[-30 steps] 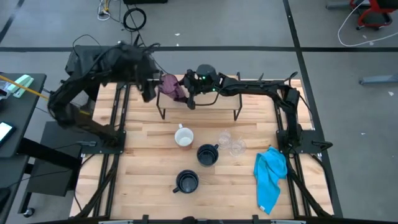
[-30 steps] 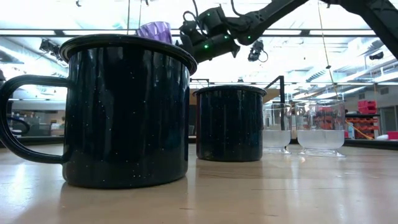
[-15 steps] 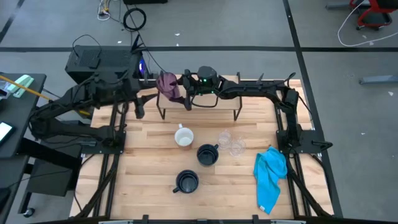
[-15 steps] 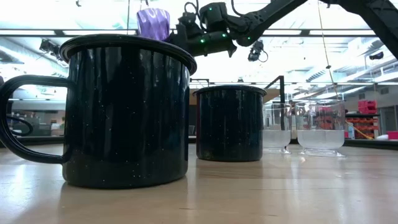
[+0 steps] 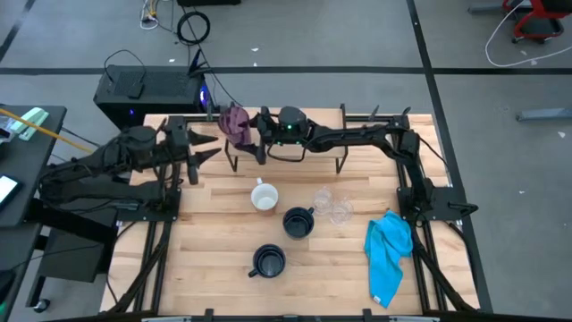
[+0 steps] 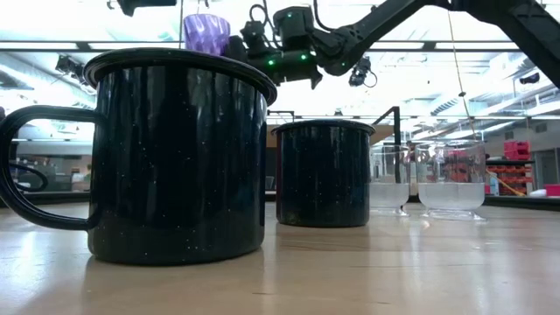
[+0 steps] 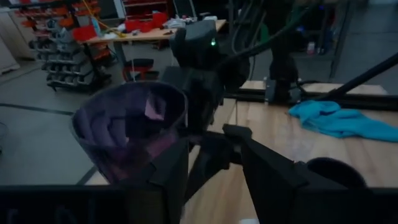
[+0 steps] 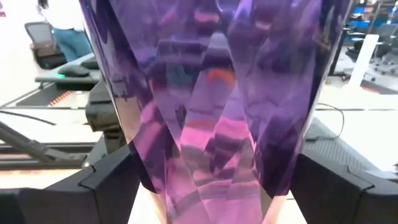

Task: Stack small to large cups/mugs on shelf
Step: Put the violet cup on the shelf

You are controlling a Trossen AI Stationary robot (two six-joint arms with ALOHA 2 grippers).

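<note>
The purple tumbler [image 5: 235, 122] is held in the air over the left end of the shelf [image 5: 308, 150], a low light-wood board on black wire legs at the table's far side. It also shows in the low view [image 6: 206, 33] and fills the right wrist view [image 8: 211, 93]. My right gripper [image 5: 259, 134] is shut on it. My left gripper [image 5: 207, 152] is open and empty, apart from the tumbler on its left, and the tumbler is off to the left of its fingers in the left wrist view [image 7: 217, 174]. The white-and-orange mug [image 5: 264, 197], two navy mugs [image 5: 298, 222] [image 5: 268, 261] and two clear glasses [image 5: 331, 206] stand on the table. My right gripper pinches the tumbler's faceted side walls [image 8: 143, 174] between its two fingers [image 8: 112, 180], on the narrower lower part. The fingers come level from the table's right side. The tumbler is lifted clear of the shelf, roughly upright with its mouth up.
A bright blue cloth [image 5: 389, 250] lies crumpled at the table's right. In the low view the farther navy mug hides much of the shelf. A black box [image 5: 147, 89] stands beyond the table's far left corner.
My left gripper has drawn back from the tumbler toward the table's left and near edge and now stands apart from it. My right gripper has carried the tumbler a little left and up, and the tumbler has tipped more upright.
</note>
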